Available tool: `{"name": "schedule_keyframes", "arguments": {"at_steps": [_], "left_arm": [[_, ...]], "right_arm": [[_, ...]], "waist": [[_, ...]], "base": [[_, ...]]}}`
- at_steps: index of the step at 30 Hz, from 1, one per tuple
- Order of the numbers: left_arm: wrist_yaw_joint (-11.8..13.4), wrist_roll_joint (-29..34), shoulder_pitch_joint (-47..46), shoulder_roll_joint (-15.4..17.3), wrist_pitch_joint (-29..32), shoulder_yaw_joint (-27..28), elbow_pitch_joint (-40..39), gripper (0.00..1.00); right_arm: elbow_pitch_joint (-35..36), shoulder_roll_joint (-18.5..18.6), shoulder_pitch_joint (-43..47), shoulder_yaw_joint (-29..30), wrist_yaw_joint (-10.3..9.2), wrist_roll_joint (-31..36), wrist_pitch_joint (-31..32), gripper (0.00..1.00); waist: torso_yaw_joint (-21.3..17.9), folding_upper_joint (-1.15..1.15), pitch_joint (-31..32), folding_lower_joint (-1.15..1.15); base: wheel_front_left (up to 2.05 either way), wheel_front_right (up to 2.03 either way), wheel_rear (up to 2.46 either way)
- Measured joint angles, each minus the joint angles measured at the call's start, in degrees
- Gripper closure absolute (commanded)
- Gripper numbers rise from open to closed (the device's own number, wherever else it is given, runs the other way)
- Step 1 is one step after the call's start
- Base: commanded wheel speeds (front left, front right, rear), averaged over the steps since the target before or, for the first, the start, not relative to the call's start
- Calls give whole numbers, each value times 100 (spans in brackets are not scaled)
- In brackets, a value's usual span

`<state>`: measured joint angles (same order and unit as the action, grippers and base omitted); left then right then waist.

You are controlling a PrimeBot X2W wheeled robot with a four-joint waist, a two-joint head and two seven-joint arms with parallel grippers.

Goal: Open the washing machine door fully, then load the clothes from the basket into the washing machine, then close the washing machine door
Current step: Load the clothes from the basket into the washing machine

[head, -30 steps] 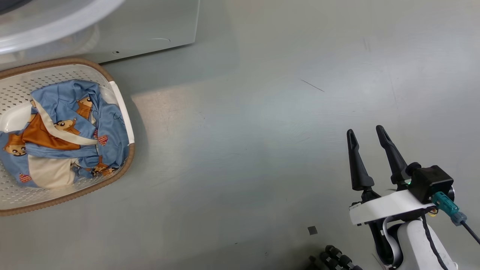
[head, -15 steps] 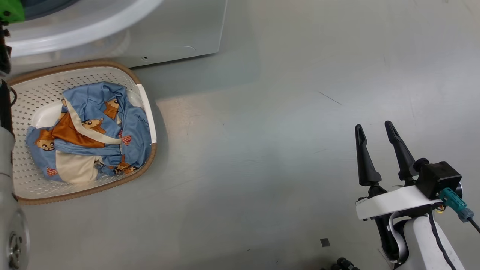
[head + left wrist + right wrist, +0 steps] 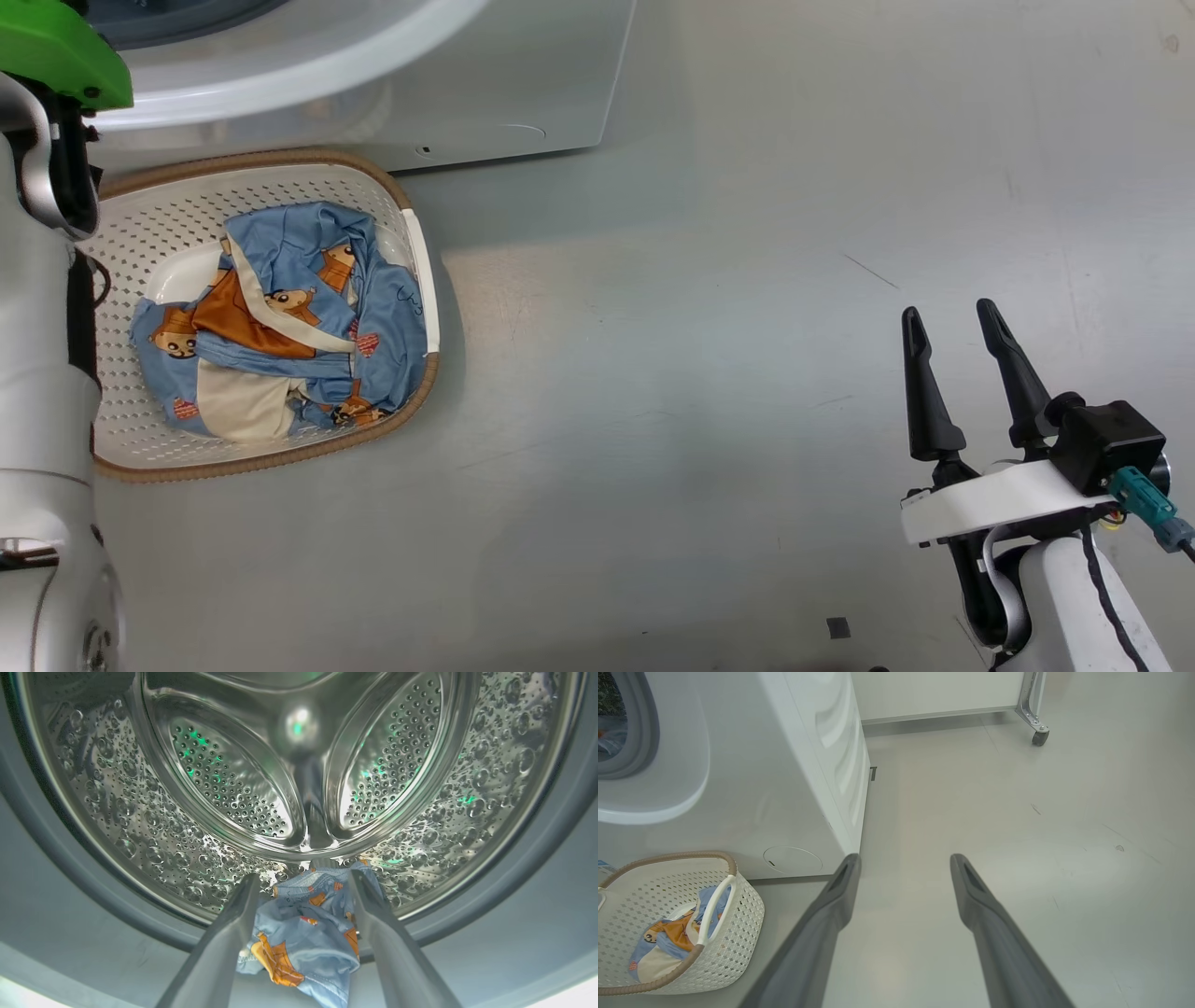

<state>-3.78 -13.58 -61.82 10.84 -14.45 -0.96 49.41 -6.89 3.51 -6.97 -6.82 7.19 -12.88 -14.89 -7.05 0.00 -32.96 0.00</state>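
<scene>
The left gripper (image 3: 303, 876) gapes wide at the drum (image 3: 140, 812) with a garment (image 3: 303, 938) lying beyond it (contact unclear), the right gripper (image 3: 948, 310) equally wide and empty over floor (image 3: 700, 373); other clothes (image 3: 280, 327) lie in the basket (image 3: 140, 224).

The floor (image 3: 653, 373) is smooth, pale grey-green and faintly glossy, with a brighter patch of light near the middle of the head view. The washing machine (image 3: 523, 75) stands on it at 11 o'clock. The basket (image 3: 149, 224) sits on the floor at 9 o'clock, just in front of the machine's base. A thin dark scratch (image 3: 868, 271) marks the floor at 2 o'clock, and a small dark square (image 3: 837, 627) lies flat at 5 o'clock. In the right wrist view a castor (image 3: 1039, 737) rests on the floor at 1 o'clock.
</scene>
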Motion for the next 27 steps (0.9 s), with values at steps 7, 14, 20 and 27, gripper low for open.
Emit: {"name": "schedule_keyframes", "arguments": {"at_steps": [7, 14, 20, 27], "left_arm": [[-51, -21, 564, -94, 0, 36, -369, 0], [-56, -31, 1269, -142, 0, 43, -788, 0], [-56, -33, 1817, -276, 0, 43, -1115, 0], [-53, -62, 2321, -276, 1, 80, -1563, 0]], "right_arm": [[1, 0, -1, -26, 0, 41, -1, 0], [8, 1, -1, 7, 0, 42, -1, 0], [10, 21, 5, 103, 0, 43, -1, 0], [11, 19, 5, 65, 0, 51, 0, 0]], "waist": [[69, 0, 22, 0], [116, 0, 25, 0], [201, 0, 61, 0], [247, 0, 98, 0]], "base": [[0, 0, 0], [0, 0, 0], [0, 0, 0], [0, 0, 0]]}}
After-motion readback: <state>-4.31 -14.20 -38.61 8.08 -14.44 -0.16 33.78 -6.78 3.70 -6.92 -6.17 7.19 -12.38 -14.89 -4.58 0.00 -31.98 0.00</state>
